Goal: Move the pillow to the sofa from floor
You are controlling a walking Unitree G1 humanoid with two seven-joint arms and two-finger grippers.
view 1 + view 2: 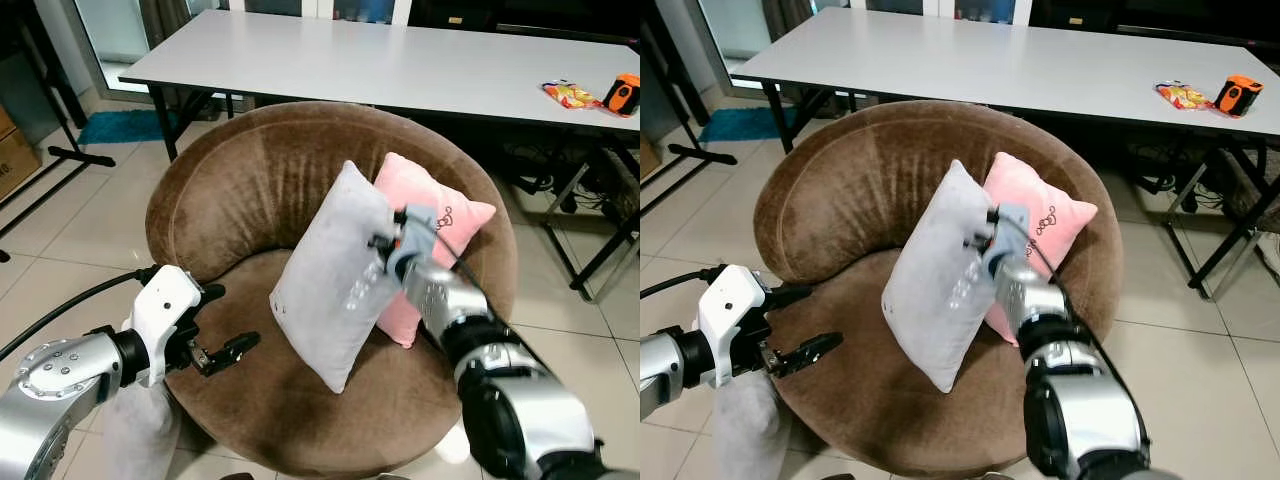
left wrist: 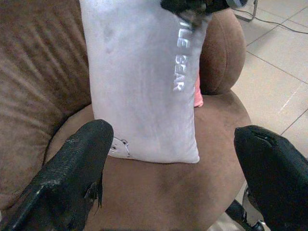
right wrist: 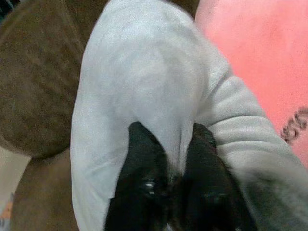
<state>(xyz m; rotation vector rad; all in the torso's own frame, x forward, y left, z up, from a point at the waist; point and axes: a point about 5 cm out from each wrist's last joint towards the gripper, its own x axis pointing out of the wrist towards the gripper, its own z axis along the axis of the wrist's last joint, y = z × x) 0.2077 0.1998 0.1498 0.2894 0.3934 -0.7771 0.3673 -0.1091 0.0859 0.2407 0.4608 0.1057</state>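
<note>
Sofa (image 1: 250, 160): round brown tub chair, white table (image 1: 330, 60) behind it, tile floor all round.

Grey pillow (image 1: 325, 275) is already on the sofa, off the floor. Stands on its short lower edge on the seat, roughly mid-seat, tilted, upper part leaning toward the backrest. Pink pillow (image 1: 440, 215) sits just behind it toward the right side of the backrest, touching or nearly so; can't tell if grey's weight rests on it.

R gripper (image 1: 386, 243) is clenched on a pinch of grey fabric at the pillow's right edge, upper half. Wrist view confirms: both fingers (image 3: 144, 178) closed tight w/ cloth bunched between them.

L gripper (image 1: 212, 325) is released, fingers spread wide, hovering over the seat's left front edge, near the pillow's lower corner but not touching.

Status, my read: transport basically done, pillow over and on the seat. Left to do: let go w/ R, pull the arm back, check the pillow stays put. It's balanced on its lower edge, so probably flops once freed; likely falls back vs backrest or pink pillow, still on sofa. L looks placed to steady it if needed.
</note>
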